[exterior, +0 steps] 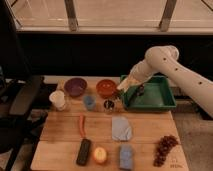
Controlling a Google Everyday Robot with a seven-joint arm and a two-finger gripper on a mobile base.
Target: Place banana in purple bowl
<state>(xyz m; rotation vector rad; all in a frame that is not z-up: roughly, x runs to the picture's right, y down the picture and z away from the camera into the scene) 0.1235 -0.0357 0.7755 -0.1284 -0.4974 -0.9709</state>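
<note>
The purple bowl [75,86] stands at the table's back left, next to the orange-red bowl [106,87]. My gripper [120,93] hangs over the left rim of the green tray [150,106], just right of the orange-red bowl. It is shut on the banana [127,83], a pale cream elongated piece at the arm's end, held above the table. The purple bowl is about two bowl widths to the gripper's left.
A white cup [58,99], a small blue cup [89,102] and a small dark object [108,104] stand in front of the bowls. A red chili [82,125], grey-blue cloth [121,128], black bar [83,151], orange fruit [100,155], blue sponge [126,156] and grapes [164,148] lie nearer. A chair [20,100] is at the left.
</note>
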